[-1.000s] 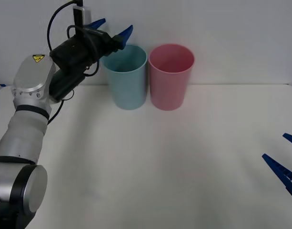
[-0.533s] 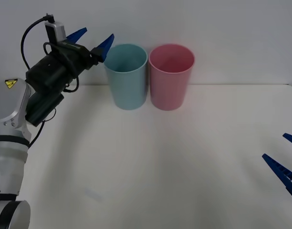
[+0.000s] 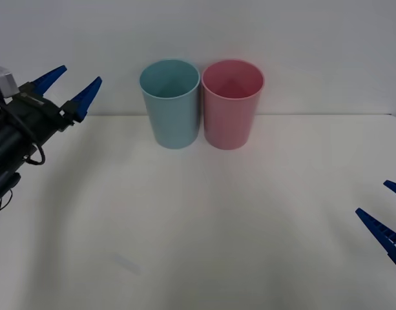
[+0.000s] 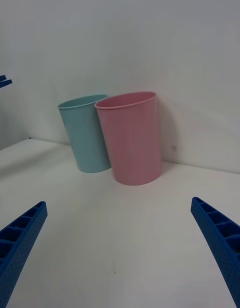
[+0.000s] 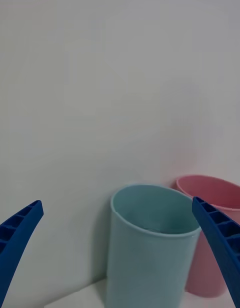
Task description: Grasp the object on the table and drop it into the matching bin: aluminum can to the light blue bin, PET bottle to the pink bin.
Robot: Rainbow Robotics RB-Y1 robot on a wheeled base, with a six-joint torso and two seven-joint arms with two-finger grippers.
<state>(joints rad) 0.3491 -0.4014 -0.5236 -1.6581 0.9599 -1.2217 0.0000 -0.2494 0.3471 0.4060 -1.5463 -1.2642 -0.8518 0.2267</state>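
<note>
The light blue bin [image 3: 172, 110] and the pink bin [image 3: 231, 110] stand side by side, upright, at the back of the white table [image 3: 204, 226]. The aluminum can and the PET bottle are out of view. My left gripper [image 3: 78, 74] hangs open and holds nothing, raised at the left edge, well to the left of the light blue bin. In the left wrist view the left gripper [image 5: 116, 202] faces the light blue bin [image 5: 150, 258] and the pink bin [image 5: 207, 188]. My right gripper [image 3: 372, 197] waits open at the right edge, well above the table.
A plain white wall rises right behind the bins. From the right wrist, the right gripper [image 4: 118, 202] looks across bare tabletop at the pink bin [image 4: 132, 138] and the light blue bin [image 4: 87, 135].
My left arm has pulled back to the left, from the light blue bin's rim to the picture's left edge, with its gripper open throughout. The right arm has not moved.
</note>
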